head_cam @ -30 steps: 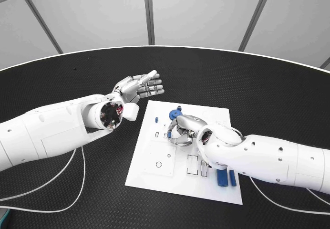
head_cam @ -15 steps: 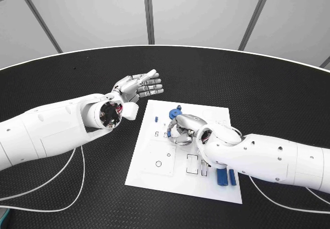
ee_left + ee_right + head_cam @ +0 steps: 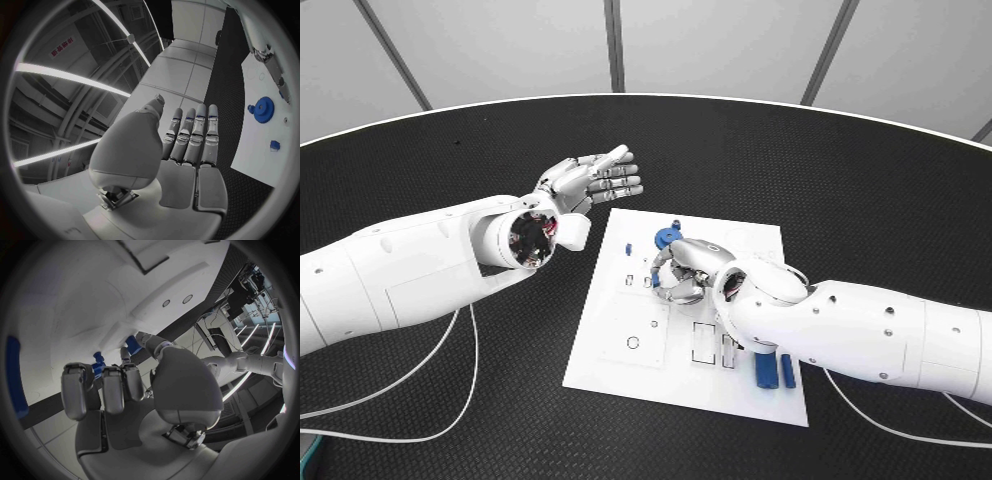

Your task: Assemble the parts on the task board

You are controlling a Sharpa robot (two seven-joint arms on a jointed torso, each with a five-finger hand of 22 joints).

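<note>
Presently, the round black worktop (image 3: 877, 190) carries the white rectangular task board (image 3: 625, 335) at its middle, lying flat and slightly skewed.

Left arm: it enters from the picture's left edge and ends in the silver left hand (image 3: 593, 182), raised above the worktop just beyond the board's far left corner. The fingers are straight and lie side by side, the thumb standing a little apart; the palm holds nothing, as the left wrist view confirms (image 3: 187, 150).

Right arm: it enters from the right edge and crosses the board's near right portion. The silver right hand (image 3: 682, 270) is lowered over the board's centre, fingers curled downward. In the right wrist view (image 3: 125, 390) the fingertips (image 3: 134, 337) close around one small blue piece (image 3: 99, 362) at the board surface; whether the piece is actually pinched or merely touched cannot be told.

Parts on the board: a blue toothed gear wheel (image 3: 669, 238) sits near the far edge, just beyond the right hand. A pair of long blue bars (image 3: 773, 372) lies side by side near the near right corner, partly under the right forearm. A small blue peg (image 3: 627, 250) stands left of the gear, apart from both hands.
</note>
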